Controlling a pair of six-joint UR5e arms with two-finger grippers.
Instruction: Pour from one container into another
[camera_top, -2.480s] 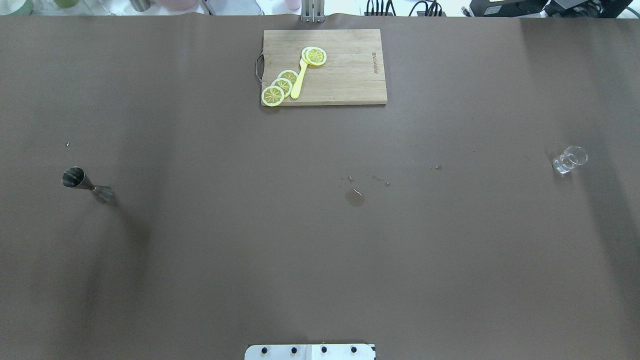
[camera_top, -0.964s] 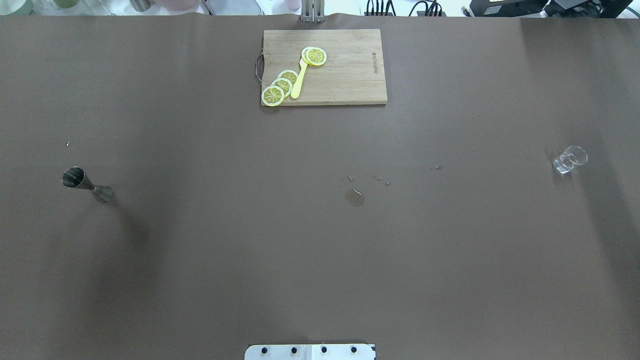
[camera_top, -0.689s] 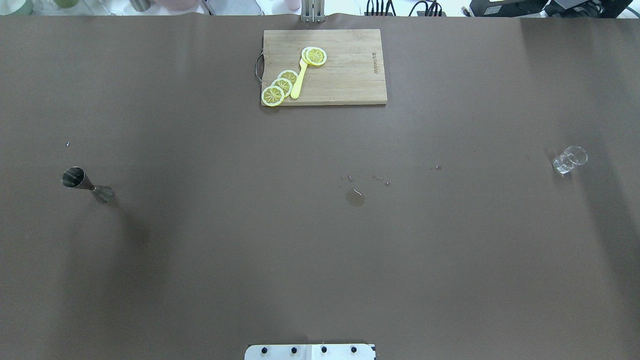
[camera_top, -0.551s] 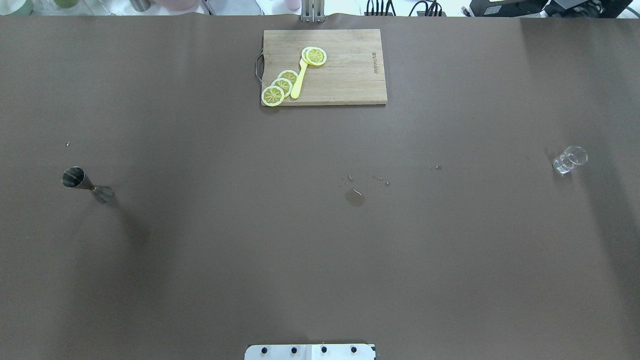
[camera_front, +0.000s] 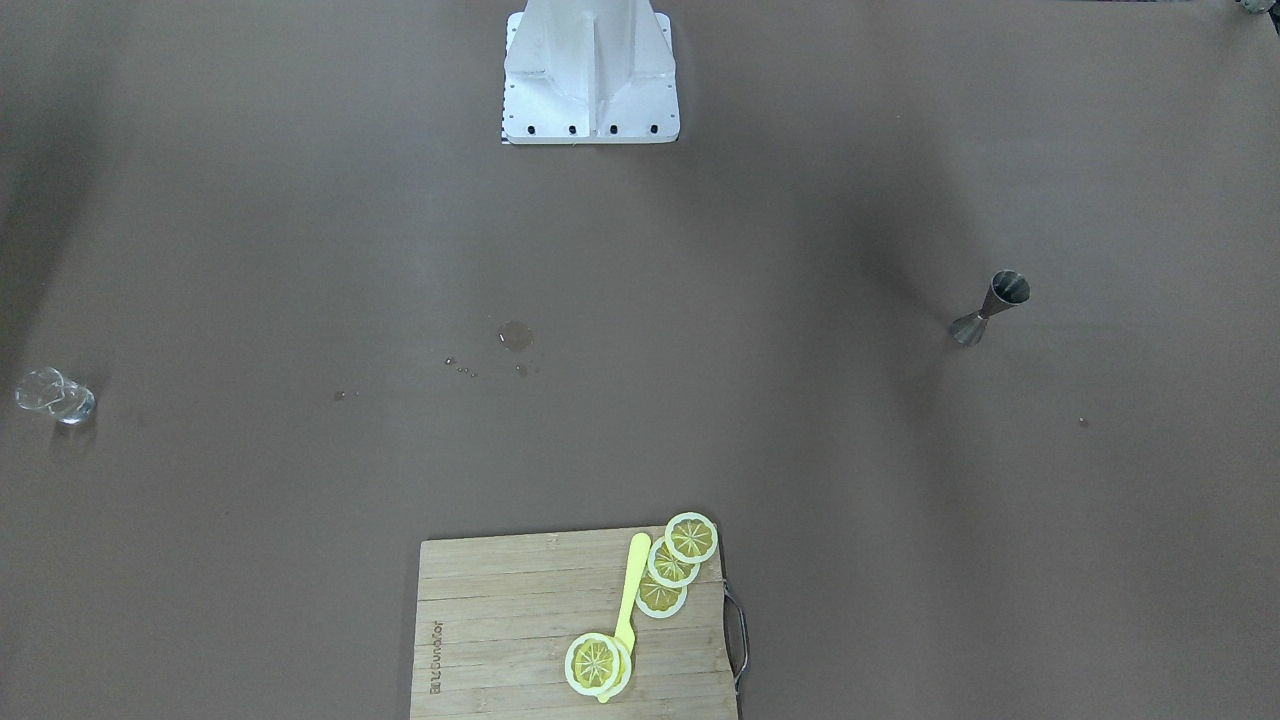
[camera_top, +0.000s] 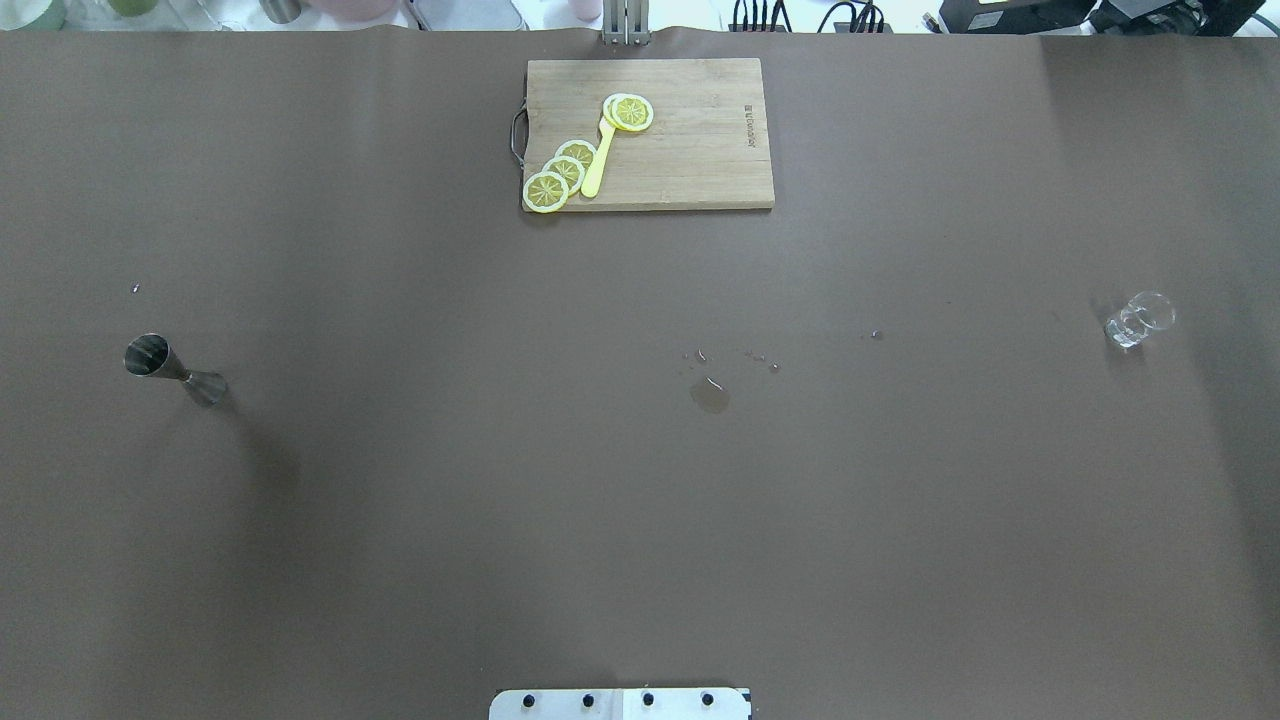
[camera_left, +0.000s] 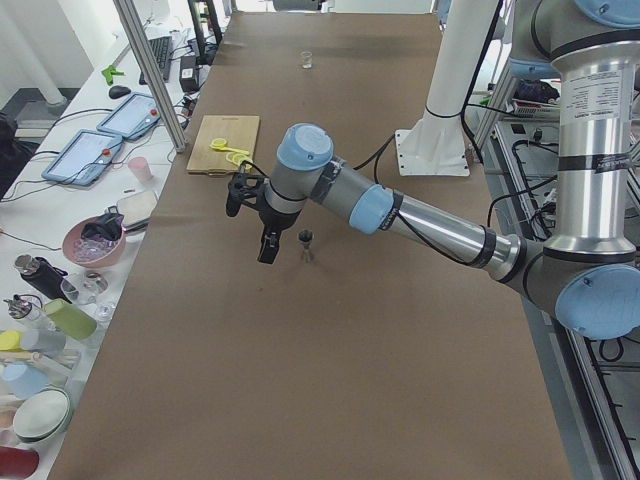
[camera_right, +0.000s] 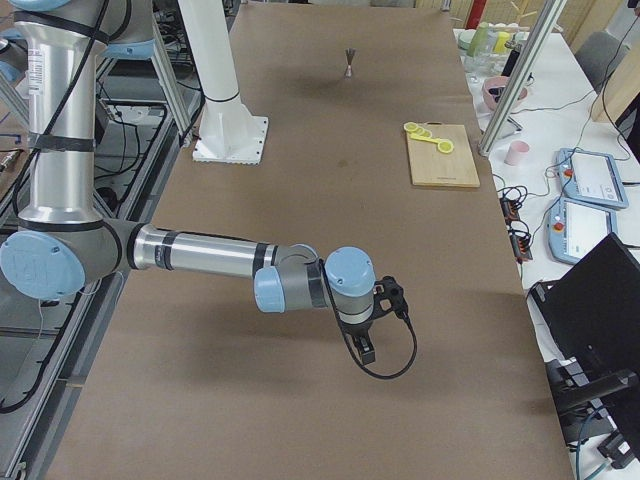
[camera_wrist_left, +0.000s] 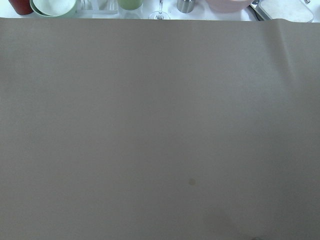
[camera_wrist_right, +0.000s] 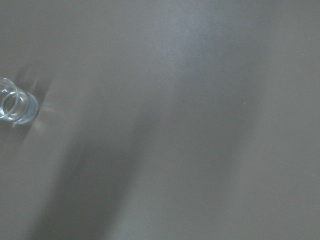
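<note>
The dark metal jigger (camera_top: 175, 370) stands upright far left on the brown cloth, also seen in the front view (camera_front: 990, 308) and the left side view (camera_left: 306, 244). The clear glass cup (camera_top: 1138, 320) stands far right, and shows at the left edge of the right wrist view (camera_wrist_right: 15, 106). My left gripper (camera_left: 267, 250) hangs beside the jigger, apart from it, and shows only in the left side view. My right gripper (camera_right: 365, 350) shows in the right side view, above the cloth. I cannot tell whether either is open or shut.
A wooden cutting board (camera_top: 690, 140) with lemon slices and a yellow knife lies at the far middle. A small puddle (camera_top: 710, 395) with droplets marks the centre. The robot's base (camera_front: 590, 70) stands at the near edge. Bowls and cups (camera_left: 60, 300) crowd a side table.
The jigger and the glass cup stand where they were. My left gripper has moved higher, and the soft shadows on the cloth have shifted a little.
</note>
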